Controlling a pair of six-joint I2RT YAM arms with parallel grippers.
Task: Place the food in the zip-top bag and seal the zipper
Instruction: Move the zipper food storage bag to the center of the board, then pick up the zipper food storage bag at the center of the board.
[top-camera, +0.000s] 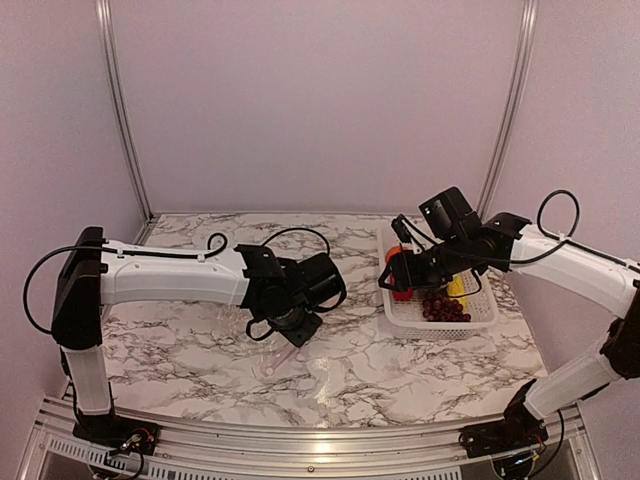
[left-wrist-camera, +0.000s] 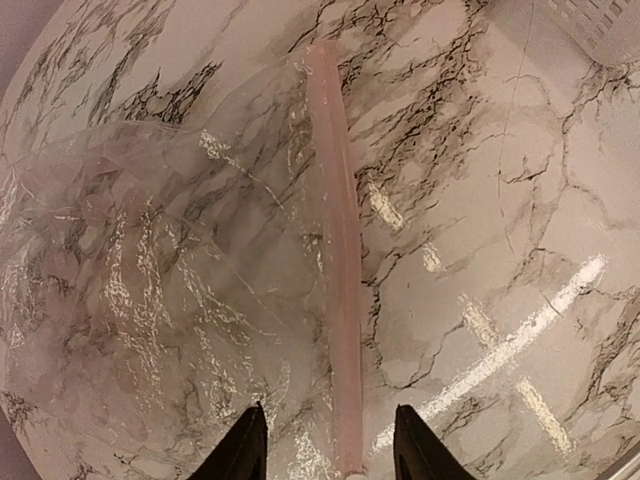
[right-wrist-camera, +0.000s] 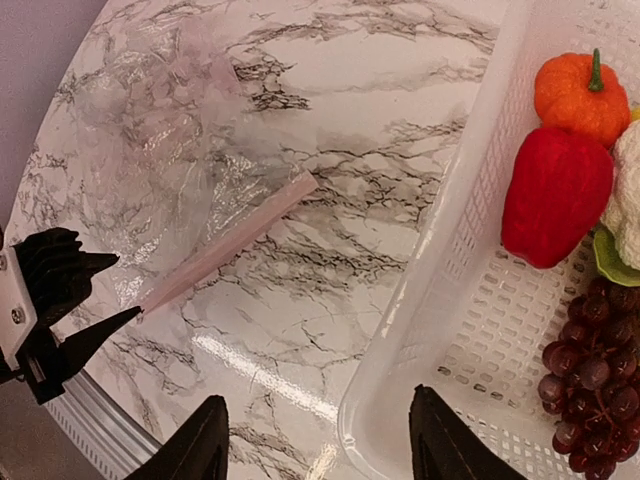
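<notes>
The bag (left-wrist-camera: 150, 280) lay flat and empty on the bench (left-wrist-camera: 500, 200), at left-centre, well apart from the basket (right-wrist-camera: 480, 300). It looked like thin, crinkly film: very light, limp and slippery, likely to slide or crumple if pushed. Its one stiff part was the zipper (left-wrist-camera: 335, 250), a pale pink strip along the mouth edge, and that seemed the sound place to take hold, near one end, so the mouth could be lifted open.

The left end effector (left-wrist-camera: 330, 445) hung over the near end of the zipper with its fingers apart, one on each side of the strip and gaps showing on both sides; it had no grip on it.

All the food sat in the basket: a pepper (right-wrist-camera: 555, 205), an orange fruit (right-wrist-camera: 580, 95), a cauliflower (right-wrist-camera: 625, 190), grapes (right-wrist-camera: 590, 370) and a yellow piece (top-camera: 456, 287). These looked light, firm toys; the smooth pepper and fruit could slip unless pinched across the middle, and the knobbly grapes would probably grip more easily.

The right end effector (right-wrist-camera: 320, 440) hovered above the basket's left wall, fingers apart and holding nothing.
</notes>
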